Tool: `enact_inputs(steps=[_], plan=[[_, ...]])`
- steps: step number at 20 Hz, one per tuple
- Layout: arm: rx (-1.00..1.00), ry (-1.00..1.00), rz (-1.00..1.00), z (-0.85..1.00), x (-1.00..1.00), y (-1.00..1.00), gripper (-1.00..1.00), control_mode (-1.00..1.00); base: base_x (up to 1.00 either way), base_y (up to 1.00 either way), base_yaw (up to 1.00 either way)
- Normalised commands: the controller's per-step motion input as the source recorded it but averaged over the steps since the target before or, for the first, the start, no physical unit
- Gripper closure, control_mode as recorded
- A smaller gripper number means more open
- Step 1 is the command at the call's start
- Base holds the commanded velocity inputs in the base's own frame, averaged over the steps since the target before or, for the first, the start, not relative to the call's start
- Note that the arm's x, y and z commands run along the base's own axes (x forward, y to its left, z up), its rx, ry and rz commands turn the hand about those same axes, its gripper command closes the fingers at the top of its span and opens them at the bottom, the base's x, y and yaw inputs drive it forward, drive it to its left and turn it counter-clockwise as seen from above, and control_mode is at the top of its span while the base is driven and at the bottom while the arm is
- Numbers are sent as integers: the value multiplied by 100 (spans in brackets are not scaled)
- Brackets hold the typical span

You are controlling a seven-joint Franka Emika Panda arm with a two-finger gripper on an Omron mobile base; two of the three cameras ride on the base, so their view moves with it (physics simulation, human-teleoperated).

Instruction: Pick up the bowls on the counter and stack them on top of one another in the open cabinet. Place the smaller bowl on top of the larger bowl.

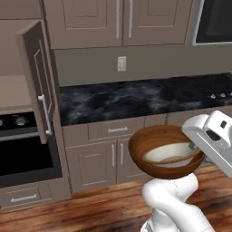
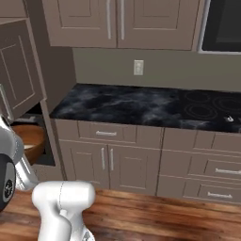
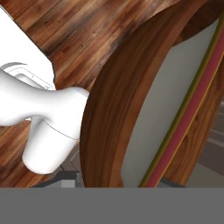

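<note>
The larger bowl, reddish-brown wood, hangs in the air in front of the lower cabinets, tilted a little. The smaller bowl lies nested inside it, its cream-white inside showing. My gripper is shut on the right rim of the larger bowl. In the hand view the larger bowl's wooden wall stands close up, with the smaller bowl and its reddish rim inside. From the right base view, part of the larger bowl peeks out behind my arm. The counter is bare. The open cabinet is up at the left, its door swung out.
A built-in oven sits under the open cabinet. A cooktop is set in the counter's right end, under a microwave. Panelled upper cabinets hang above the counter. Wood floor lies below the bowls.
</note>
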Motion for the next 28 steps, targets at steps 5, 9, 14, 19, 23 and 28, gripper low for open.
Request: enact_inputs(steps=[5,9,14,19,23,28], plan=[[0,0,0,0,0,0,100,100,-24,70,0],[0,0,0,0,0,0,100,100,-9,88,0],[0,0,0,0,0,0,100,100,-5,92,0],[0,0,0,0,0,0,100,100,-5,84,0],[0,0,0,0,0,0,100,100,-2,66,0],[0,0,0,0,0,0,100,100,-1,52,0]])
